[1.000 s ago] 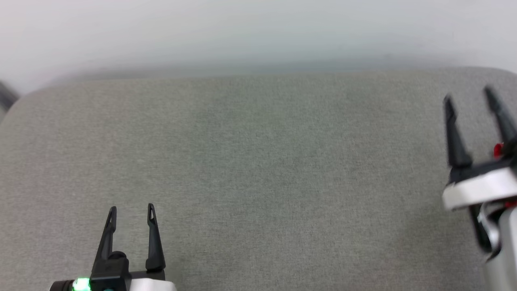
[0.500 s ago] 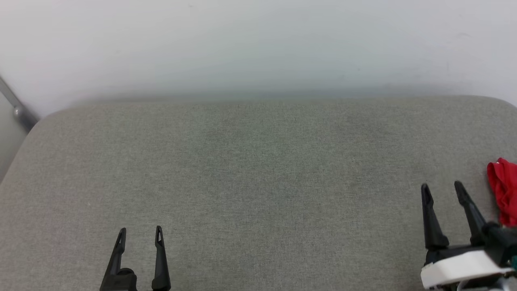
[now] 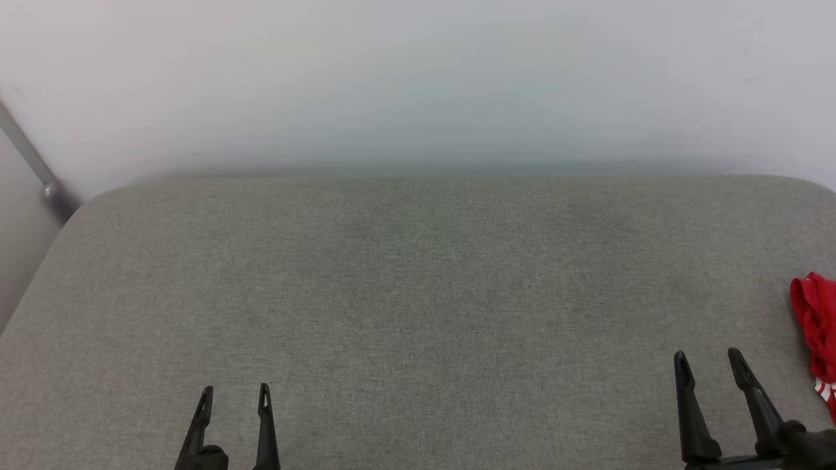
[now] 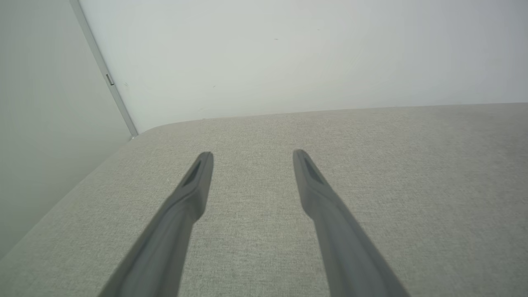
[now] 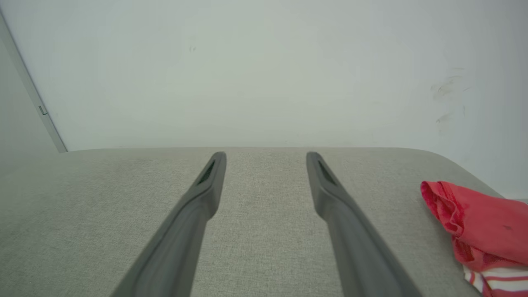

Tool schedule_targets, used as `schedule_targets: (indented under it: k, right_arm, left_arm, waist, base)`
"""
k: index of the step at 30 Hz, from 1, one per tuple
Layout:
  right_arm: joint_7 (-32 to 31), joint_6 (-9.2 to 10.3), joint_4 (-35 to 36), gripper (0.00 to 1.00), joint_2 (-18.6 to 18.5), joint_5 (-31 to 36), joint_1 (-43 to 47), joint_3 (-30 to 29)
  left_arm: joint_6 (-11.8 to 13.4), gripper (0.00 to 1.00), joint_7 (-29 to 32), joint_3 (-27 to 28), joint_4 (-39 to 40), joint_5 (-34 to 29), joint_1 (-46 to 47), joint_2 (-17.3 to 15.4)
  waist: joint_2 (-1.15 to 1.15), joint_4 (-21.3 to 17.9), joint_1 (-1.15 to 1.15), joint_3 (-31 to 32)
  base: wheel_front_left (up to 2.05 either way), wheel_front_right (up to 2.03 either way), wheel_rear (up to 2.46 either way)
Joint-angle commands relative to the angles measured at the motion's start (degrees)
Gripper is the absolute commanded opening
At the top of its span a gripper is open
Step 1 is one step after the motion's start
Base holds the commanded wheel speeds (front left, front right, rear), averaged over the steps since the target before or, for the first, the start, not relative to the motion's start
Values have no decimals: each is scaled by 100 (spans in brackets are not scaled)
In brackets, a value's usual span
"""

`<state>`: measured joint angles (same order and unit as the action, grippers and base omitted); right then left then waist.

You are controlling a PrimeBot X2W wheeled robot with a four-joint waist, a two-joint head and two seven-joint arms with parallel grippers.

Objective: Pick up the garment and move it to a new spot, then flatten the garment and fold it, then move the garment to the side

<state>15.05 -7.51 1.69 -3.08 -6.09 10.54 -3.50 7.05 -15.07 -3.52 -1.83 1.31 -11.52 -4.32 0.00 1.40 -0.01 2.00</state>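
At lower left of the head view, my left gripper (image 3: 235, 393) stands fully spread and empty over the grey fabric cushion (image 3: 418, 294). At lower right, the right gripper (image 3: 708, 358) is likewise spread and empty. At the right edge lies the garment (image 3: 815, 320): folded red fabric, with a red-and-white striped band below. I judge it light, soft and limp; pinch a raised fold.

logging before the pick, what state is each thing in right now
garment, folded bundle lying near the right end of the grey surface, held by nothing
left gripper, open, empty, over bare surface
right gripper, open, empty, beside the garment, apart from it
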Motion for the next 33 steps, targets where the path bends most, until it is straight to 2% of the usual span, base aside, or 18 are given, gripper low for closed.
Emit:
schedule_targets:
  k: [1,9,20,21,27,33]
  right_arm:
    - [14,5,42,100,32,-76,95,1]
    - [14,5,199,100,34,-264,306,-27]
    - [15,5,49,100,34,-245,306,83]
    - [0,0,46,0,9,-245,268,81]
    - [-32,-1,-216,0,8,-245,271,88]
    - [-158,-1,-311,0,-30,-956,132,112]
  left_arm:
    - [-18,100,-11,-13,-6,-4,-85,27]
    - [-65,100,-11,-40,-40,24,-124,52]
    - [-102,100,-11,-12,-92,-5,-100,75]
    - [-99,0,1,-4,-92,3,-87,80]
    - [-99,0,3,-7,-355,7,-116,105]
    - [-198,0,140,31,-405,762,18,83]
  waist:
    - [0,8,1,15]
    - [0,9,1,92]
    - [0,1,1,130]
    - [0,0,1,131]
    - [0,1,1,131]
    - [0,-6,1,114]
  base:
    - [0,0,0]
    - [0,0,0]
    - [0,0,0]
    - [0,0,0]
    - [0,0,0]
    - [0,0,0]
